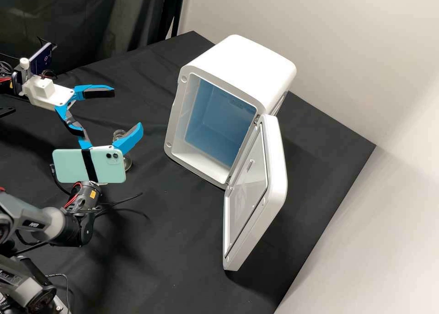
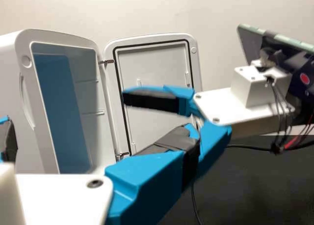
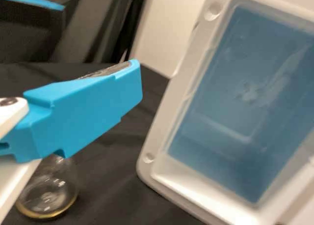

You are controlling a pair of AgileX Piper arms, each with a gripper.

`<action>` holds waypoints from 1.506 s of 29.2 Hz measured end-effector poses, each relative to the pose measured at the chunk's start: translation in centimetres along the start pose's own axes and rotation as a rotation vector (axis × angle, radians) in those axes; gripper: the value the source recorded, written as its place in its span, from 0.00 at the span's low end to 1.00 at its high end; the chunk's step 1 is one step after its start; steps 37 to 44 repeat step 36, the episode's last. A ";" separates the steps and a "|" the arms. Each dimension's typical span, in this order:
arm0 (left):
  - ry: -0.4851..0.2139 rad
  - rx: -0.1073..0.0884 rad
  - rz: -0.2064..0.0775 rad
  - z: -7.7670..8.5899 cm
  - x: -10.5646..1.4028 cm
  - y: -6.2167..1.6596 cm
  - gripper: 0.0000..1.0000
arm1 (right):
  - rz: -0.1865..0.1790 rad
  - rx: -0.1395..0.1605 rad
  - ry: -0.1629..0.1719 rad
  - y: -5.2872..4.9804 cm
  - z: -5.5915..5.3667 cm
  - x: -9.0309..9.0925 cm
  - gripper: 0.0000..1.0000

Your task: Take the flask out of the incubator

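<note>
Right wrist view: noted flask (image 3: 46, 193) upright beside right gripper (image 2: 132, 123), jaws wide. Judged liable to topple under finger sweep

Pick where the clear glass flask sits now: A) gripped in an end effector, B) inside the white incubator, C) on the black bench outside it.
C: the clear round glass flask stands on the black bench in front of the open white box-shaped incubator, outside its blue chamber.

My desk (image 1: 183, 241): covered in black cloth | 11 o'clock: dark curtain (image 1: 82, 17) hanging in folds | 12 to 3 o'clock: plain off-white wall (image 1: 356, 39) behind my desk | light: even, soft shadows
</note>
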 end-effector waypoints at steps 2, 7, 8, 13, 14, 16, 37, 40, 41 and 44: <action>0.000 0.000 0.003 0.0 0.0 0.02 1.00 | 0.020 -0.014 -0.014 0.4 0.0 -0.4 1.00; -0.001 0.000 0.005 0.0 0.0 0.05 1.00 | 0.050 -0.046 -0.043 0.9 0.0 -1.5 1.00; -0.002 0.000 0.010 0.0 0.0 0.09 1.00 | 0.057 -0.046 -0.050 1.0 0.1 -1.6 1.00; -0.002 0.000 0.010 0.0 0.0 0.09 1.00 | 0.112 0.001 -0.081 1.9 0.2 -2.4 1.00; -0.002 0.000 0.010 0.0 0.0 0.09 1.00 | 0.121 0.018 -0.087 1.9 0.2 -2.6 1.00; -0.002 0.000 0.010 0.0 0.0 0.09 1.00 | 0.153 0.047 -0.098 2.3 0.1 -3.1 1.00; -0.002 0.000 0.010 0.0 0.0 0.09 1.00 | 0.338 0.418 -0.176 4.4 1.2 -5.2 1.00; -0.002 0.000 0.010 0.0 0.0 0.09 1.00 | 0.338 0.418 -0.176 4.4 1.2 -5.2 1.00; -0.002 0.000 0.010 0.0 0.0 0.09 1.00 | 0.338 0.418 -0.176 4.4 1.2 -5.2 1.00; -0.002 0.000 0.010 0.0 0.0 0.09 1.00 | 0.338 0.418 -0.176 4.4 1.2 -5.2 1.00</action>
